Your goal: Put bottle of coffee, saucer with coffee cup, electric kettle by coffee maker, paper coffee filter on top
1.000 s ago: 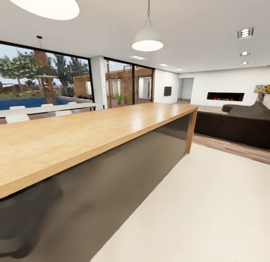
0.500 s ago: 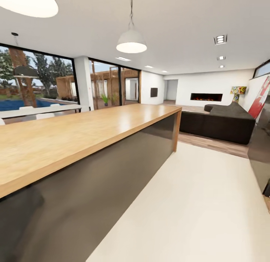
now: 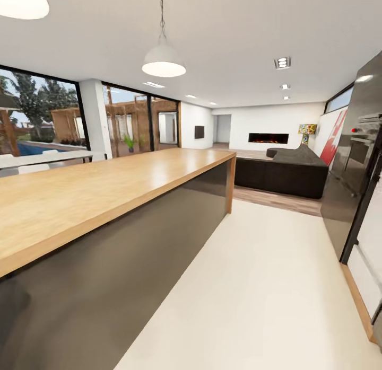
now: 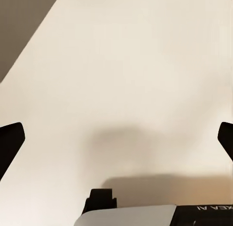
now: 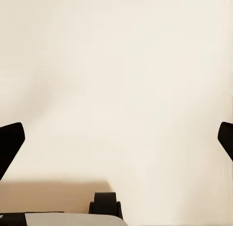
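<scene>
None of the coffee station things are in sight. A long wooden island countertop (image 3: pixel 106 187) with a dark front panel runs along the left of the head view, bare on top. In the left wrist view my left gripper (image 4: pixel 116 141) hangs open over the pale floor, its dark fingertips (image 4: pixel 9 143) at the frame's two sides with nothing between them. In the right wrist view my right gripper (image 5: pixel 116 141) is likewise open over the floor, one fingertip (image 5: pixel 9 144) showing at each side.
A pale floor aisle (image 3: pixel 265 285) runs between the island and tall dark cabinets with a built-in oven (image 3: pixel 361 163) on the right. Beyond lie a dark sofa (image 3: pixel 286 174), a wall fireplace (image 3: pixel 268 138) and large windows (image 3: pixel 132 126). Pendant lamps (image 3: pixel 163 62) hang overhead.
The whole head view has swung to the right: the island and lamps slid leftward in the picture, and the cabinets with the oven came into view on the right.
</scene>
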